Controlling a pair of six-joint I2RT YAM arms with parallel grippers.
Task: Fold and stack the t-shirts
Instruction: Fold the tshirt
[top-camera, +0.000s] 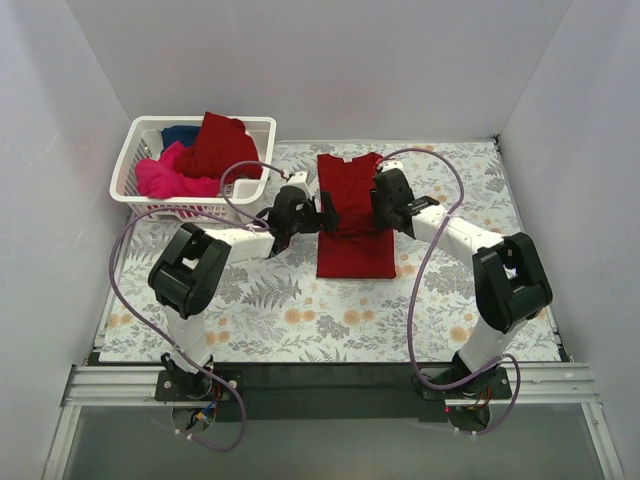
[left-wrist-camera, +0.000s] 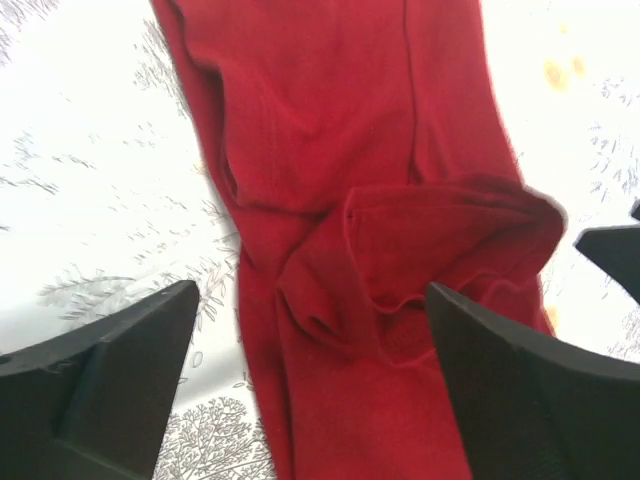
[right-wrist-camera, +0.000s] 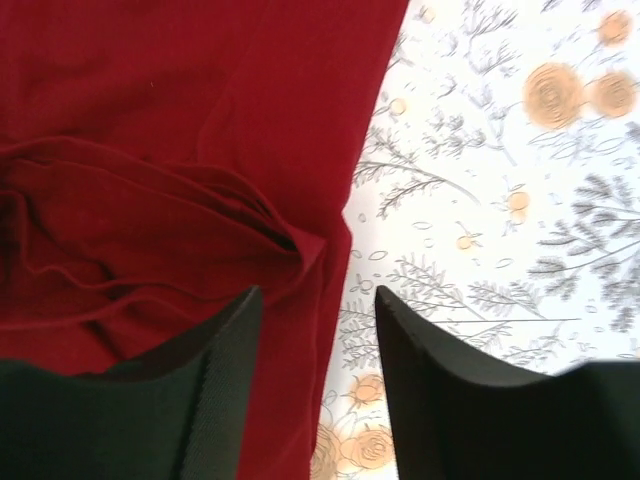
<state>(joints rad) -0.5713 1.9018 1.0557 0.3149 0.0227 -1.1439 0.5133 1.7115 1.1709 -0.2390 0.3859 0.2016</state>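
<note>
Floral table (top-camera: 300, 310): red t-shirt (top-camera: 352, 250) between left gripper (top-camera: 326, 211), right gripper (top-camera: 378, 203).

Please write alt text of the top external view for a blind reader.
A dark red cloth t-shirt, sleeves folded in, lies on the floral tablecloth, with the left end effector and right end effector at its sides. A white plastic lattice basket, far left, holds more crumpled t-shirts.

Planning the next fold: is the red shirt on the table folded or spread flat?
Partly folded: the red shirt lies as a narrow strip, no sleeves sticking out, cloth bunched across its middle.
</note>
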